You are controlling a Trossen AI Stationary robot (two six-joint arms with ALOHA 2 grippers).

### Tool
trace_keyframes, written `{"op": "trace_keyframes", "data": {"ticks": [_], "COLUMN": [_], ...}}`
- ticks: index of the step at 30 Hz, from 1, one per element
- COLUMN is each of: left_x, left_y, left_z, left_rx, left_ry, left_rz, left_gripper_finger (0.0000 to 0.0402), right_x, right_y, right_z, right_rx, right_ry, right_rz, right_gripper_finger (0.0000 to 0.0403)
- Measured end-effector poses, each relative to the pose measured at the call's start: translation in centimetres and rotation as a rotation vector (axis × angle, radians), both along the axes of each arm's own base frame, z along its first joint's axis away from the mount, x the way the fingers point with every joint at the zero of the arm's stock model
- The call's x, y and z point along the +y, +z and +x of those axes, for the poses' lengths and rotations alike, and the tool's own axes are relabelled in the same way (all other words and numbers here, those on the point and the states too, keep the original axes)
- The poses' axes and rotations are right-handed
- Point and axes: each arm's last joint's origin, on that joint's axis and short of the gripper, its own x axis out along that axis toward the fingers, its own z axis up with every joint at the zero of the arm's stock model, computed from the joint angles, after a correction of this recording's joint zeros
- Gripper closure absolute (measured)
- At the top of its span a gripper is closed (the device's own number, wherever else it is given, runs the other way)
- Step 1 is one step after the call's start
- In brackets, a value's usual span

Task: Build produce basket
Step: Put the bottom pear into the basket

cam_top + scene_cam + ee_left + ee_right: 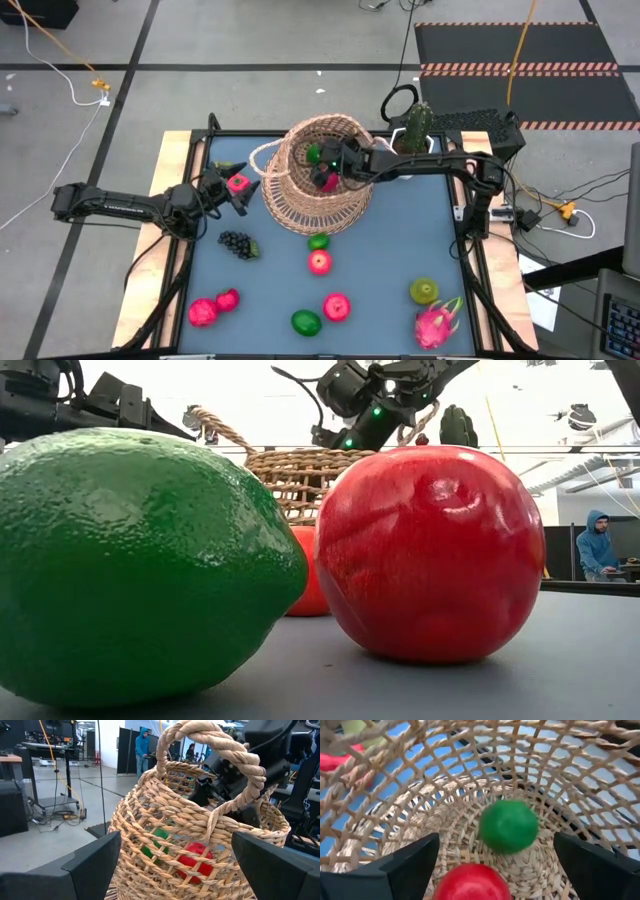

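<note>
The woven wicker basket [318,190] stands on its base on the blue table top, toward the far side. A green lime [509,826] and a red apple [471,882] lie on its bottom. My right gripper [495,840] reaches over the rim from the table's right and hangs open inside the basket, above the two fruits and apart from them. My left gripper [176,840] stands open and level at the basket's left, facing its wall [165,845] and looped handle [220,750]. More produce lies loose on the near half of the table.
Loose on the table are dark grapes [236,243], a lime [318,241], apples [319,262] [337,306], another lime [306,322], red fruits [203,312], a green pear [424,291] and a dragon fruit [437,322]. A potted cactus [418,125] stands at the far right.
</note>
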Motion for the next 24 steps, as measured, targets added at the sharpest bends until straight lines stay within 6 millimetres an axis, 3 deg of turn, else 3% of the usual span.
{"op": "trace_keyframes", "data": {"ticks": [6, 14, 24], "left_x": [0.0, 0.0, 0.0], "left_y": [-0.1, -0.2, -0.2], "left_z": [0.0, 0.0, 0.0], "left_rx": [0.007, 0.021, 0.006], "left_ry": [0.0, -0.001, -0.014], "left_rz": [-0.002, -0.002, -0.03], "left_gripper_finger": [0.0021, 0.0021, 0.0021], "right_x": [1.4, 4.4, 11.8], "right_y": [1.6, 6.5, 9.3], "right_z": [0.2, -0.7, -2.3], "right_rx": [-0.053, -0.177, -0.221], "right_ry": [0.015, 0.076, 0.277], "right_rz": [-0.079, -0.225, -0.23], "right_gripper_finger": [0.0022, 0.0023, 0.0023]}}
